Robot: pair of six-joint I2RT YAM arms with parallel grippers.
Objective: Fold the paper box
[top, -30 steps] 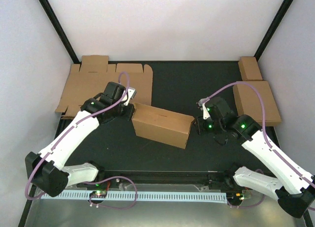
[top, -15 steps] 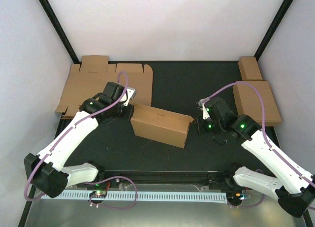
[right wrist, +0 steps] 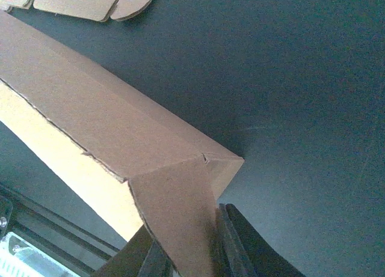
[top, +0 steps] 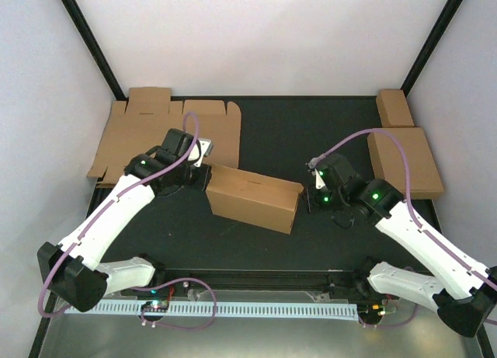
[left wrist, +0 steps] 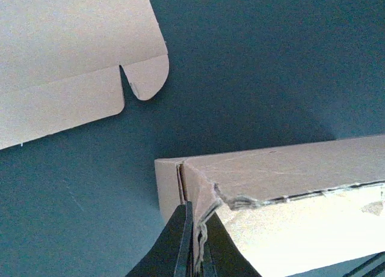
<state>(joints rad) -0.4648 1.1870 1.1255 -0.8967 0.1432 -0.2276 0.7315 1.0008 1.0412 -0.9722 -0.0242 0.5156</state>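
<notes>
Half-folded plain brown cardboard paper box [top: 255,196] sits mid-counter on the dark counter [top: 295,133]. Its long axis runs left to right, left end slightly farther back.

Left arm's fingers [left wrist: 182,244] are at the left end, pressed together on the thin top edge of the end wall.

Right arm's fingers [right wrist: 237,247] are at the right end, flanking the upright end flap and still closing, not yet tight against both faces.

Each arm is nearest its own end, the box spanning between them. Judgement: the next fold turns on the end walls, worked inward along that axis.

Flat brown die-cut sheets [top: 155,133] lie well apart, far left.
</notes>
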